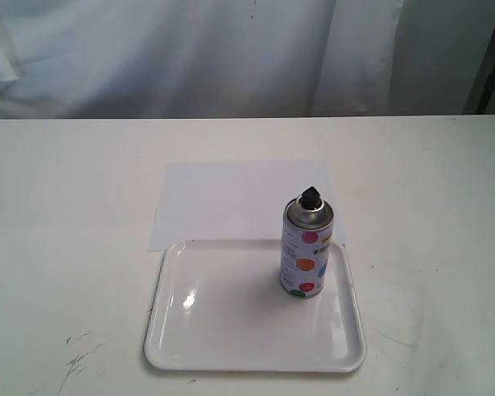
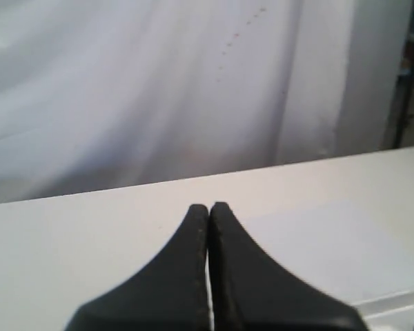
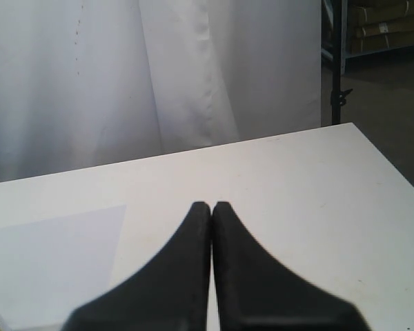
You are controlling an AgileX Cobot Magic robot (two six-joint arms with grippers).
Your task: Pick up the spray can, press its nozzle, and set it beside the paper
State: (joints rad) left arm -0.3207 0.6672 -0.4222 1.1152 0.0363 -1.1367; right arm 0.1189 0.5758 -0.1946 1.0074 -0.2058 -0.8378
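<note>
White with coloured dots, the spray can [image 1: 307, 252] stands upright at about two o'clock on the tray [image 1: 231, 346], the paper [image 1: 231, 198] just beyond at twelve. Both the left claw [image 2: 209, 207] and right claw [image 3: 212, 205] are closed and empty; the right one is likely nearer.

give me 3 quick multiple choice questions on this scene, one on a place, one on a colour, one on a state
1. Where does the can stand?
A. inside the tray
B. off the tray, to its left
C. off the tray, to its right

2. What colour is the nozzle?
A. red
B. black
C. white

3. How is the left end effector?
A. shut, empty
B. wide open
C. shut on the can

Answers:
1 A, its base sits within the tray's rim.
2 B, the button atop the silver dome is black.
3 A, the fingertips meet with nothing between them.
</note>
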